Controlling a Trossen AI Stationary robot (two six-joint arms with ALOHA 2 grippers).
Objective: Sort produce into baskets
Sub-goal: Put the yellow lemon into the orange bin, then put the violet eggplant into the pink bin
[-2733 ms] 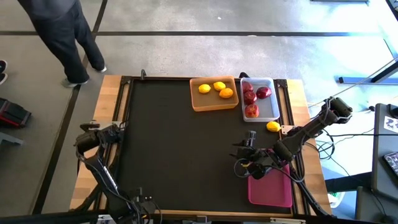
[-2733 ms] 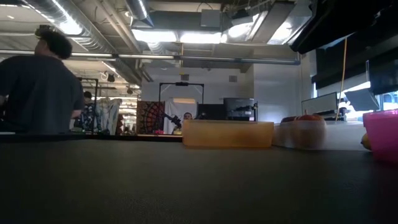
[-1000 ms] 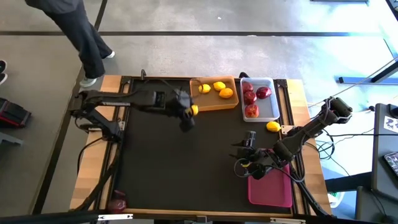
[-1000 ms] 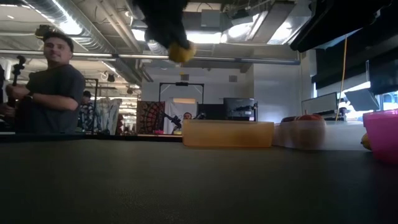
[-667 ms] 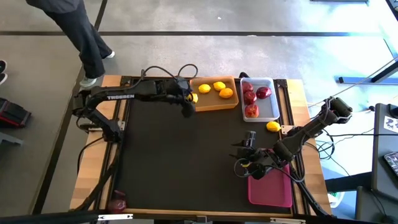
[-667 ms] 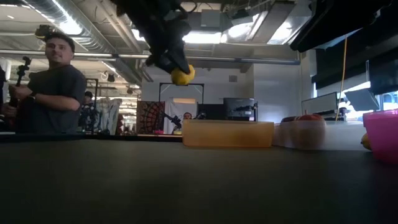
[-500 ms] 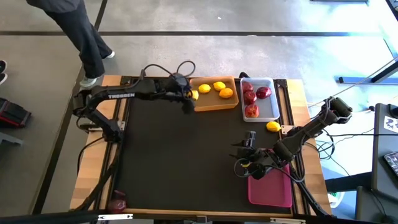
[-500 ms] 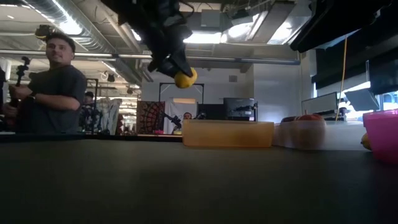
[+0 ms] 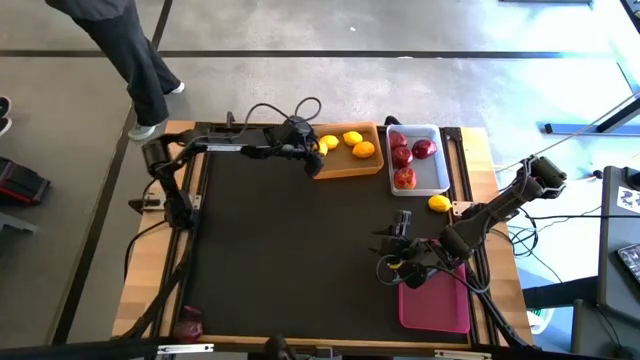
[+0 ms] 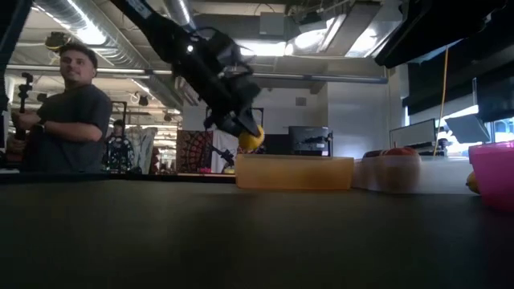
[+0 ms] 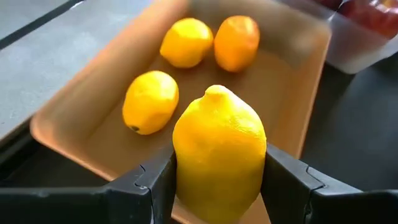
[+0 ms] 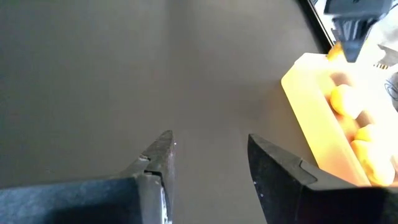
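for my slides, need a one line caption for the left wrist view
Left gripper holds a lemon above the orange basket, three citrus inside.

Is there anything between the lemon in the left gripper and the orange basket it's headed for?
Nothing visible blocks it. The left gripper holds the lemon at the orange basket's near rim. Three citrus already lie in the basket, but bare floor shows beside them, so a drop looks clear.
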